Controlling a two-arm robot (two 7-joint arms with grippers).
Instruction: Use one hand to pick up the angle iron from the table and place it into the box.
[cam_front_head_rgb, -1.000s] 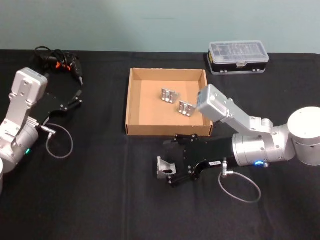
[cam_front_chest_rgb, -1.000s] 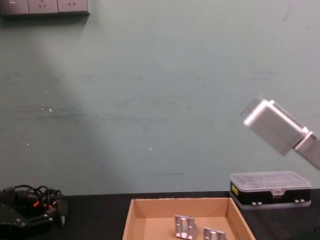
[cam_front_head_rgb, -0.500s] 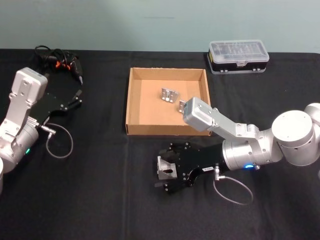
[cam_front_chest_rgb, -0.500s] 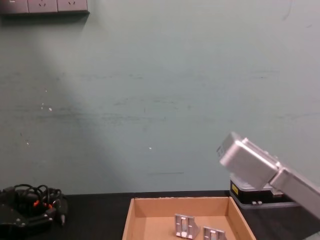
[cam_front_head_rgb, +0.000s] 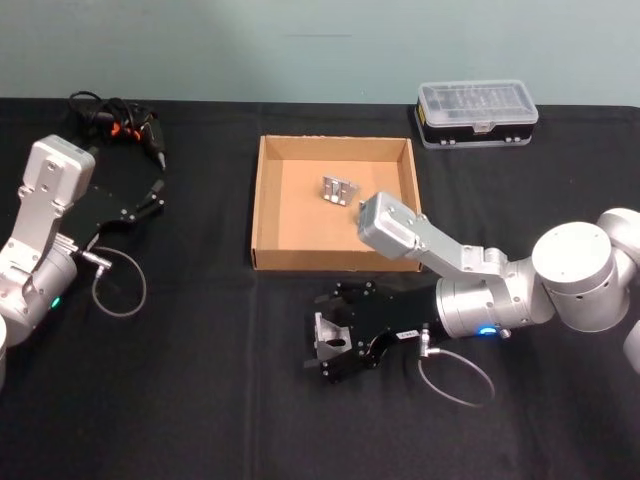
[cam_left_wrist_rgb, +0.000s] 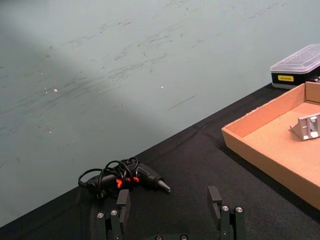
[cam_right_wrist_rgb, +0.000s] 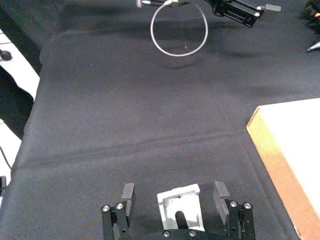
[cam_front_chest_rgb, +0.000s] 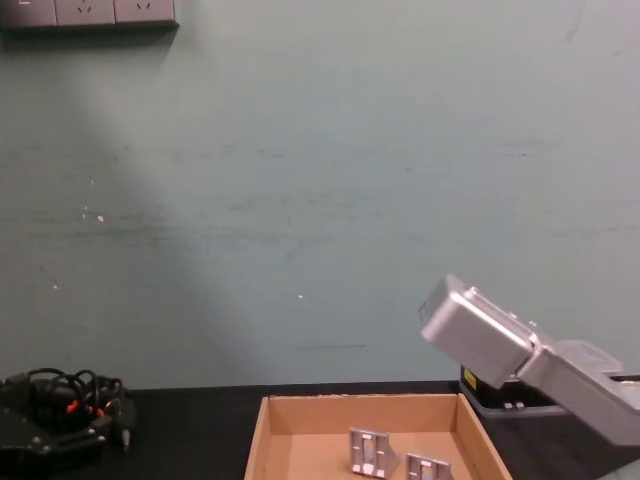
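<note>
One angle iron (cam_front_head_rgb: 332, 340) lies on the black table (cam_front_head_rgb: 200, 400) just in front of the tan cardboard box (cam_front_head_rgb: 268, 215). My right gripper (cam_front_head_rgb: 320, 336) is open and low over the table, one finger on each side of that angle iron. In the right wrist view the angle iron (cam_right_wrist_rgb: 180, 204) sits between the two fingers (cam_right_wrist_rgb: 128, 193), with gaps on both sides. Another angle iron (cam_front_head_rgb: 338, 189) lies inside the box. From the chest, two angle irons (cam_front_chest_rgb: 372, 452) lie on the floor of the box (cam_front_chest_rgb: 300, 440). My left gripper (cam_front_head_rgb: 156, 198) is parked open at the far left.
A clear-lidded plastic case (cam_front_head_rgb: 477, 112) stands behind the box at the back right. A black tool with tangled cables (cam_front_head_rgb: 120, 125) lies at the back left. My right arm's silver elbow (cam_front_head_rgb: 392, 226) hangs over the box's front right corner. A cable loop (cam_front_head_rgb: 455, 375) trails beside the right wrist.
My right arm has swung left and lower. Its open gripper has come down over the angle iron. The left arm has not moved.
</note>
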